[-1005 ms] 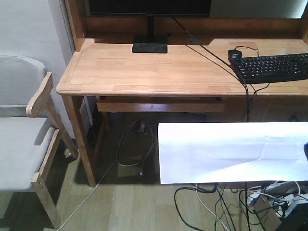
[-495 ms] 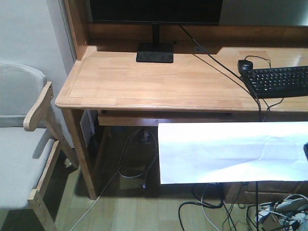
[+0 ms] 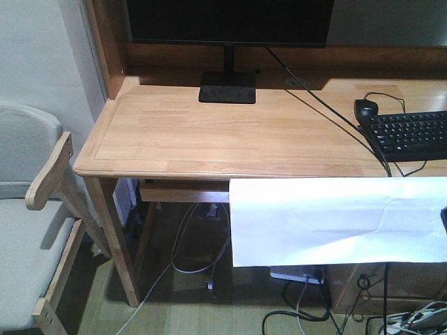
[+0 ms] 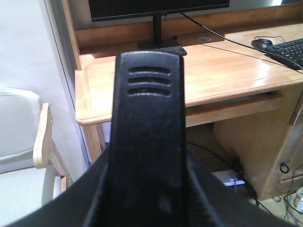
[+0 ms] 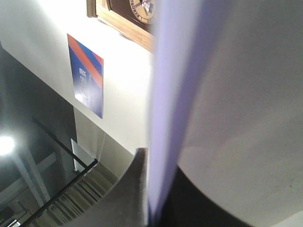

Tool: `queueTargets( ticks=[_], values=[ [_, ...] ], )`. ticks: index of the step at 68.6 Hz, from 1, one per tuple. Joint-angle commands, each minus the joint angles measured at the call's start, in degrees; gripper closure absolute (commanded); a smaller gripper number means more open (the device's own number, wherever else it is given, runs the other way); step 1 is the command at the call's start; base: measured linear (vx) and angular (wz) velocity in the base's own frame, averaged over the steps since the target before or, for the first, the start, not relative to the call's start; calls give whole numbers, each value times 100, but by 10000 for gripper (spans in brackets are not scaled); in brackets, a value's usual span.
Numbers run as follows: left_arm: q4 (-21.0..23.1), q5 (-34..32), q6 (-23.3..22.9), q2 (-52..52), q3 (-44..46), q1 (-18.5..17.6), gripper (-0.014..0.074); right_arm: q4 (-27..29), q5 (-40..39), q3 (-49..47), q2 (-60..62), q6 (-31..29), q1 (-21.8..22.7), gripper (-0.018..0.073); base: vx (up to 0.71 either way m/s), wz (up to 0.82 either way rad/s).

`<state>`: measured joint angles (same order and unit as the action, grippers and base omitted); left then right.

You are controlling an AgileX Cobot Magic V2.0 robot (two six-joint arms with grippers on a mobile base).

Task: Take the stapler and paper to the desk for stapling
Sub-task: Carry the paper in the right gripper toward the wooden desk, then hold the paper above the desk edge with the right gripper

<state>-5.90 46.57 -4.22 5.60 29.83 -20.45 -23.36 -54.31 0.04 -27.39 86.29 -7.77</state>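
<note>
Right gripper [image 5: 155,213] is found clamped on the paper [image 3: 335,220], which is seen edge-on between the dark fingers [image 5: 130,189] in the wrist view. From the front, the sheet is seen held in the air before the desk [image 3: 209,139], its top edge at the desk's front edge; it is not laid on it. Left gripper [image 4: 149,198] is closed about the stapler [image 4: 149,109], held upright, ribbed black end uppermost, short of the desk. A monitor base [image 3: 227,93], mouse [image 3: 366,107] and keyboard [image 3: 412,134] are noted on the desktop. A chair [image 3: 28,230] is seen at the left.
</note>
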Motion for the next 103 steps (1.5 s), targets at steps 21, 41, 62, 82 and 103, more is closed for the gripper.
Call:
queueTargets(
  ticks=[21, 41, 62, 82, 103],
  values=[
    [-21, -671, -12, 74, 162, -16, 603, 79, -343, -154, -24, -72, 23, 564, 14, -2],
    [-21, -671, -12, 74, 162, -16, 603, 79, -343, -154, -24, -72, 23, 564, 13, -5],
    [-21, -671, -12, 74, 162, -16, 603, 79, -343, -154, -24, -72, 23, 564, 11, -6],
    [-21, -671, -12, 74, 162, -16, 603, 79, -343, -154, -24, -72, 23, 564, 10, -6],
    [-21, -671, -12, 74, 162, -16, 603, 79, -343, -154, -24, -72, 23, 564, 10, -5]
  ],
)
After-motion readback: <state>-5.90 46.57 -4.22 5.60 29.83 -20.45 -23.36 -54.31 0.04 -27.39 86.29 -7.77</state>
